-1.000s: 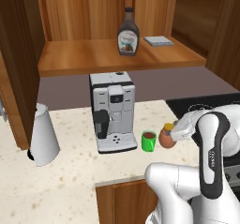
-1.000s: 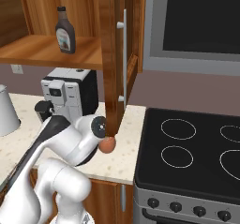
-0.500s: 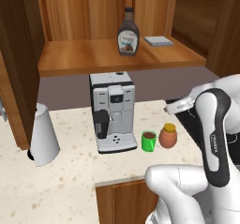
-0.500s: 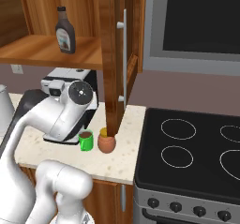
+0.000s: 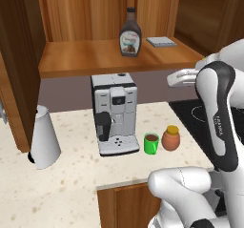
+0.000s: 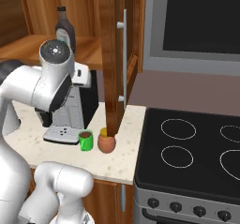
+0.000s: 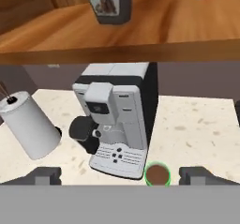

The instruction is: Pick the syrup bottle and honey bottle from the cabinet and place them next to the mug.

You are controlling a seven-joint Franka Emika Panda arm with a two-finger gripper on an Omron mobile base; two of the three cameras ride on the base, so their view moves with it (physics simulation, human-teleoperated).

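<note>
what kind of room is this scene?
A rendered home kitchen, most likely: a coffee machine and white paper towel roll on a speckled counter, a black stovetop beside it, and a wooden wall cabinet above.

The surface is viewed downward from behind, at left and right. The mug and coffee machine are shared, also seen nearer from above.

The cabinet shelf lies open at the front, bare wood to the left of the syrup bottle. Below, the coffee machine crowds the mug, and the honey bottle sits just beside it. The bench front is free.
</note>
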